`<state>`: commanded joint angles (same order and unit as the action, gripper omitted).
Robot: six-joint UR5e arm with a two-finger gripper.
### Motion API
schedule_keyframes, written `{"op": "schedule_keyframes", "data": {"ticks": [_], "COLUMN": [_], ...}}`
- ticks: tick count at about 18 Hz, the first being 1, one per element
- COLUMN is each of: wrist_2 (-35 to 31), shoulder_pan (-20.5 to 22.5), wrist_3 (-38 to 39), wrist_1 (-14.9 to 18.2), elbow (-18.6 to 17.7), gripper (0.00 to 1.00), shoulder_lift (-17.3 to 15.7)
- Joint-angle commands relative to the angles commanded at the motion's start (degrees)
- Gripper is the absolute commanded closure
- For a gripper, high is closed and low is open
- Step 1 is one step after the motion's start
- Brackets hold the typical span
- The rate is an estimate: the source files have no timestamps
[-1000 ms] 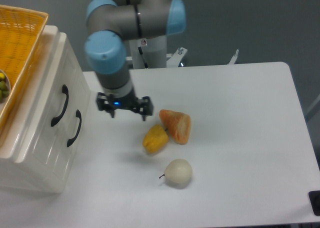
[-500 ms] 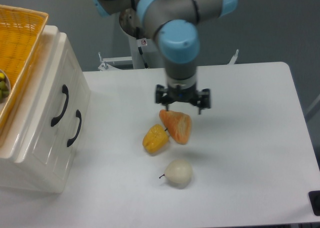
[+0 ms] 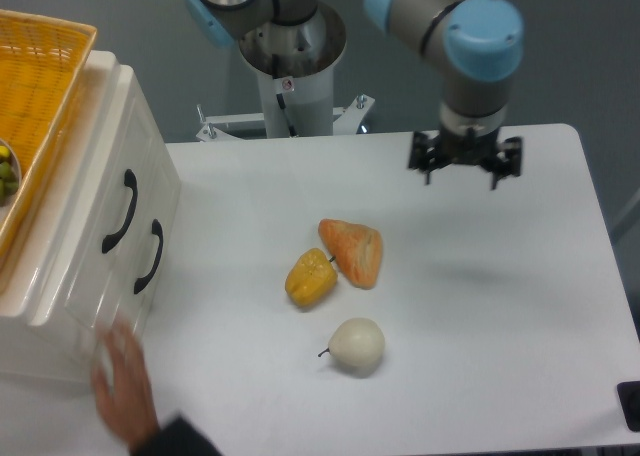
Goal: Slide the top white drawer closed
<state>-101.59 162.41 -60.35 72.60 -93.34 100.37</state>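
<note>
The white cabinet [image 3: 60,306] stands at the left edge of the table. The top white drawer [image 3: 92,211] is the upper of its two fronts, with a curved black handle [image 3: 118,211], and it looks flush with the lower front. My gripper [image 3: 463,172] hovers over the table's back right, far from the cabinet. It is open, with nothing between its fingers.
An orange woven basket [image 3: 40,86] sits on top of the cabinet. The lower drawer's handle [image 3: 150,256] sits below the top one. Mid-table lie an orange wedge-shaped fruit [image 3: 352,251], a yellow fruit [image 3: 311,278] and a pale pear [image 3: 357,345]. A human hand [image 3: 125,381] reaches the cabinet's lower front corner.
My gripper has swung from beside the cabinet, over the fruit, to the table's back right. A human hand has come in at the bottom left.
</note>
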Motion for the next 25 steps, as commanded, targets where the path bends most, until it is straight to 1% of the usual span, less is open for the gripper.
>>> {"op": "schedule_keyframes", "data": {"ticks": [3, 6, 8, 9, 10, 11, 12, 17, 21, 25], "wrist_2": [0.6, 2.6, 2.7, 3.2, 4.3, 4.8, 4.7, 6.1, 6.8, 9.7], "shoulder_pan": [4.2, 7.0, 8.4, 9.3, 10.5, 11.0, 11.0, 10.6, 11.2, 11.7], "wrist_3": [-7.8, -12.0, -17.1, -18.1, -18.1, -18.9, -19.1, -19.1, -19.0, -18.7], "wrist_1": [-0.2, -0.1, -0.3, -0.2, 0.3, 0.0, -0.3, -0.4, -0.3, -0.1], "elbow": [0.1, 0.5, 0.6, 1.1, 2.0, 1.6, 1.1, 1.6, 1.4, 1.2], "gripper": [0.0, 0.0, 0.0, 0.0, 0.0, 0.0, 0.0, 0.0, 0.0, 0.0], "shoulder_lift": [-0.3, -0.2, 0.0, 0.0, 0.4, 0.7, 0.7, 0.3, -0.1, -0.1]}}
